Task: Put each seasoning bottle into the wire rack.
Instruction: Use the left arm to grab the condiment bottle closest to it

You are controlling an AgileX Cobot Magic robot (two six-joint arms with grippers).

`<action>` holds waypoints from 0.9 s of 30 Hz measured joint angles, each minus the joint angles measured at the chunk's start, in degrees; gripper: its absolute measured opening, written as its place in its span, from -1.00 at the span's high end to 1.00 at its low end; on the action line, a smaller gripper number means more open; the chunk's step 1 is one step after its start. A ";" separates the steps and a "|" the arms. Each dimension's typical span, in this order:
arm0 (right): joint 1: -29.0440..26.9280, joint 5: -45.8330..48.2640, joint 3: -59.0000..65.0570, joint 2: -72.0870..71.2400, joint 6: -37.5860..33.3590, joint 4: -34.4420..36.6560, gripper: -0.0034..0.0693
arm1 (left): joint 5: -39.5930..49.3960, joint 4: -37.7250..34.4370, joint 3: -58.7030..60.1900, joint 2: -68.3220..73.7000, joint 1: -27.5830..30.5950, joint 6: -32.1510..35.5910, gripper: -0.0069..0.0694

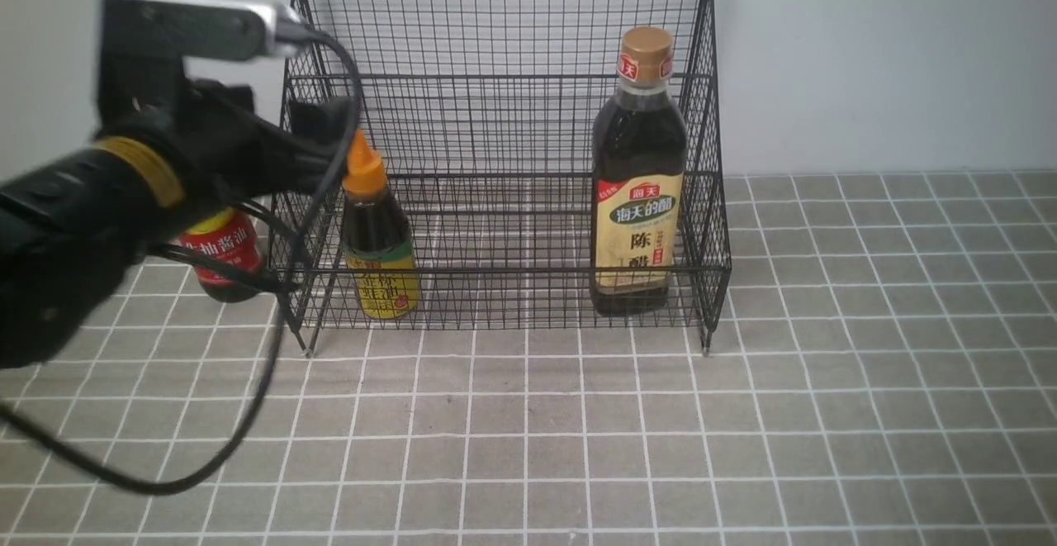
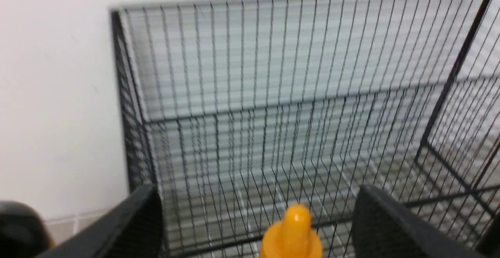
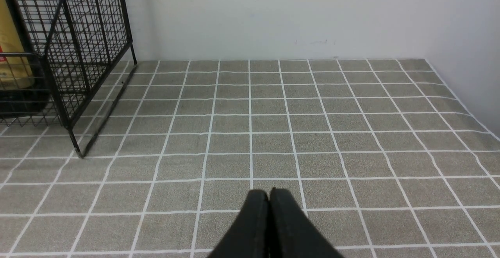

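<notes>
Right claw pinched shut over the tiles. Left claw spread wide, fingers above and left of the orange-capped bottle (no contact), which stands at the rack's left end. Beige-label bottle inside, right end. Red-label bottle outside, frame left, half hidden.

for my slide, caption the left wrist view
Open jaws above the short bottle's orange cap, wire rack tiers beyond

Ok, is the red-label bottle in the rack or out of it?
Out. The red-label bottle sits left of the wire rack, outside its side mesh; its upper part is hidden.
</notes>
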 joint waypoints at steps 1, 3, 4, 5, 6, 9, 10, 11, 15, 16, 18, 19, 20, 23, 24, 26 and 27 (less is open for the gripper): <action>0.00 0.00 0.00 0.00 0.00 0.00 0.94 | 1.68 0.00 0.00 -1.38 0.29 0.00 -0.68; 0.00 0.00 0.00 0.00 0.00 0.00 0.94 | 4.52 -0.37 0.00 -3.41 1.51 0.00 -0.59; 0.00 0.00 0.00 0.00 0.00 0.00 0.94 | 5.74 -0.80 0.00 -4.13 2.70 0.00 -0.51; 0.00 0.00 0.00 0.00 0.00 0.00 0.94 | 6.09 -1.02 0.00 -4.34 3.27 0.00 -0.47; 0.00 0.00 0.00 0.00 0.00 0.00 0.94 | 6.86 -1.80 0.00 -4.81 5.84 -0.05 -0.31; 0.00 0.00 0.00 0.00 0.00 0.00 0.94 | 5.41 -2.49 0.00 -4.93 10.91 -0.05 0.09; 0.00 0.00 0.00 0.00 0.00 0.00 0.94 | 4.93 -2.49 0.00 -4.93 11.23 -0.05 0.14; 0.00 0.00 0.00 0.00 -0.05 0.00 0.94 | 2.58 -2.22 0.00 -4.81 13.54 0.01 0.30; 0.00 0.00 0.00 0.00 -0.05 0.00 0.94 | -4.70 0.26 0.00 -3.75 17.07 0.01 0.42; 0.00 0.00 0.00 0.00 -0.05 0.00 0.94 | -6.22 0.64 0.00 -3.15 17.36 0.01 0.41; 0.00 0.00 0.00 0.00 -0.05 0.00 0.94 | -8.34 0.99 0.00 -1.68 17.60 0.07 0.33; 0.00 0.00 0.00 0.00 -0.05 0.00 0.94 | -9.66 1.06 0.00 -0.48 17.59 0.07 0.26; 0.00 0.00 0.00 0.00 -0.05 0.00 0.94 | -10.46 1.06 0.00 0.40 17.59 0.07 0.20; 0.00 0.00 0.00 0.00 -0.05 0.00 0.94 | -14.07 1.06 0.00 4.17 17.59 0.70 -0.11; 0.00 0.00 0.00 0.00 -0.05 0.00 0.94 | -15.53 0.78 0.00 5.56 17.59 1.46 -0.21; 0.00 0.00 0.00 0.00 -0.05 0.00 0.94 | -17.00 0.30 0.00 7.02 17.59 2.52 -0.32; 0.00 0.00 0.00 0.00 -0.05 0.00 0.94 | -19.67 -1.59 0.00 9.97 17.59 4.41 -0.46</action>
